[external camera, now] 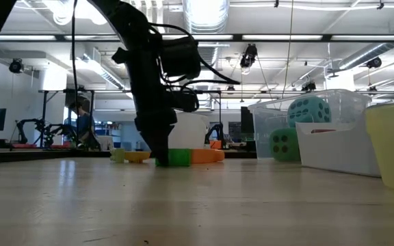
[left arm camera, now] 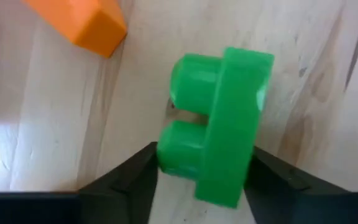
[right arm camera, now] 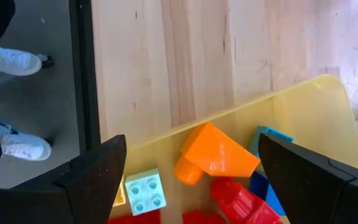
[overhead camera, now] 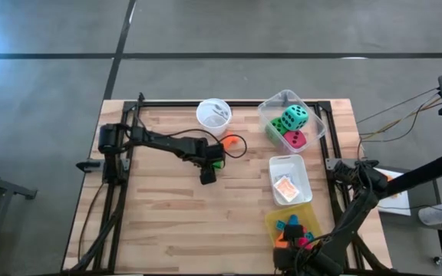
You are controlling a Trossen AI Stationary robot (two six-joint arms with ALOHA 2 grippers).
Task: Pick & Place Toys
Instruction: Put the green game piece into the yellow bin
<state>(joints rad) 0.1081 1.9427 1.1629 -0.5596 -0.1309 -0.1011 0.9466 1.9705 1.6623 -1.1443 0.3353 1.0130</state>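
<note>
A green two-stud plastic block (left arm camera: 219, 124) lies on its side on the wooden table (overhead camera: 167, 215), near the middle. My left gripper (left arm camera: 204, 180) points down over it, closing on it. An orange block (left arm camera: 79, 22) lies on the table just beyond. My right gripper (right arm camera: 191, 162) hangs open above the yellow bin (right arm camera: 309, 106) at the near right; in the bin lie an orange block (right arm camera: 219, 152), a pale teal one (right arm camera: 145, 190) and red ones. It touches nothing. My left gripper has the green block between its two fingers: one finger (left arm camera: 135, 180) on the stud side (left arm camera: 169, 158), the other (left arm camera: 272, 180) on the flat back (left arm camera: 247, 155). The fingers come from above, pointing down. The block's underside rests on the table (external camera: 178, 164).
A white round cup (overhead camera: 213, 113) stands at the far middle. A clear bin (overhead camera: 317, 123) at the far right holds green, teal and red-pink dice. A white bin (overhead camera: 301, 172) holds a small card pack. A person's white shoes (right arm camera: 11, 62) show on the floor beside the table.
</note>
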